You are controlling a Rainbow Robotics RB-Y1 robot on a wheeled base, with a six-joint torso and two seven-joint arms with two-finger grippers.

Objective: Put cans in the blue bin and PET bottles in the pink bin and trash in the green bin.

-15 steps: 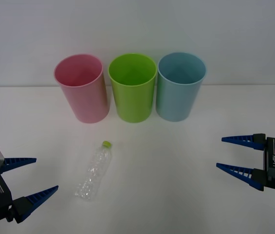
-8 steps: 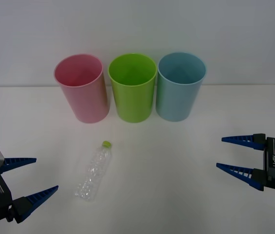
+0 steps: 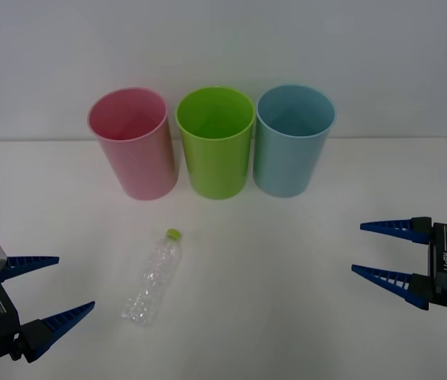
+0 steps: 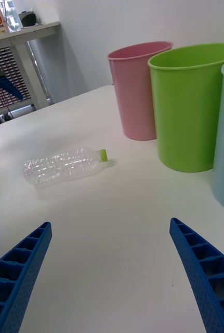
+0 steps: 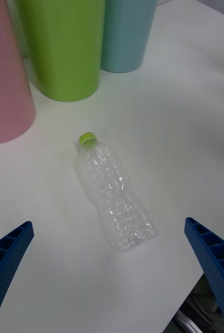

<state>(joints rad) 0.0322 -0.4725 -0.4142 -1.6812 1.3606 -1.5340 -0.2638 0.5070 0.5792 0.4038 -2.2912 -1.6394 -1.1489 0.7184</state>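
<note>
— Left gripper [image 3: 47, 288] is spread wide with nothing between its blue fingers; I have it raised over the near left edge of the white table [image 3: 286, 269], touching nothing.

— Where's the PET bottle [image 3: 154, 278] from there?

— Ahead of that gripper and a little to its right, lying flat on the table, well clear of the fingertips. Its long axis runs away from me, tilted slightly rightward, with the yellow-green cap [image 3: 172, 233] at the far end pointing toward the bins and the crinkled base nearest me.

— And the other one?

— Right gripper [image 3: 381, 251] sits at the near right side, fingers also wide apart and empty, pointed leftward across the table. The bottle lies well off to its left.

— Bins?

— Beyond the bottle, upright in a row along the far side, well ahead of both grippers: the pink bin [image 3: 134, 142] on the left, the green bin [image 3: 216, 140] in the middle, the blue bin [image 3: 293, 138] on the right, standing just beside one another. The cap points roughly at the gap between pink and green.
</note>
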